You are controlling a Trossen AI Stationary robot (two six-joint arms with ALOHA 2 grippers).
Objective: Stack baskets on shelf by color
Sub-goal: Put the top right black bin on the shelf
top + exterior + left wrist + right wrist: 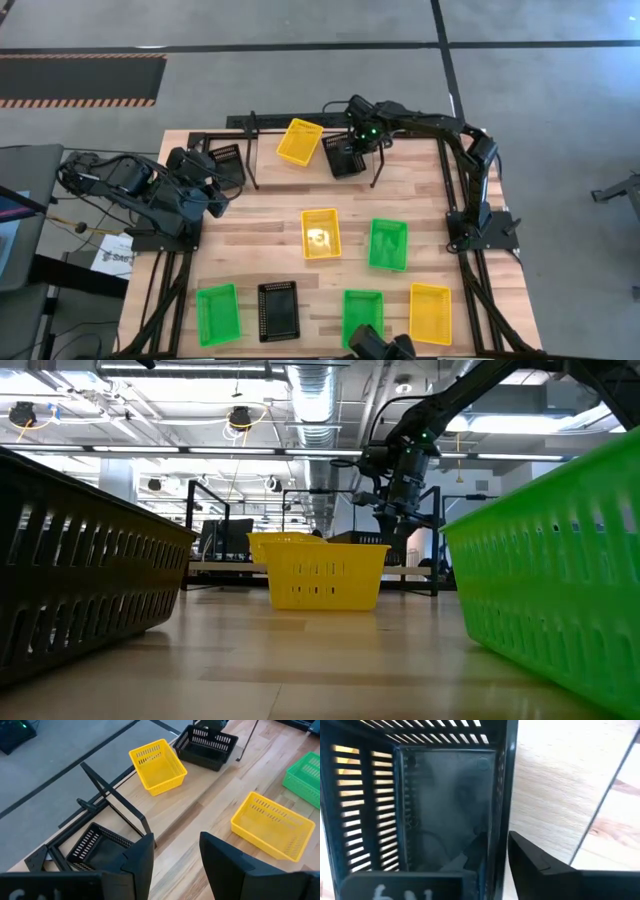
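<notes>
High view: the right gripper (352,140) sits over a black plastic mesh basket (345,157) on the light wooden shelf board (400,150) at the table's far edge, beside a yellow mesh basket (299,141). Its fingers straddle the basket's wall, spread a little (apparently releasing). Placement looks nearly done; next comes lifting clear and fetching another basket. All baskets look empty. The left gripper (175,862) waits open at far left.

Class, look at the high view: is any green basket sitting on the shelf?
No. The shelf holds only one black basket and one yellow basket; the green baskets lie on the table.
</notes>
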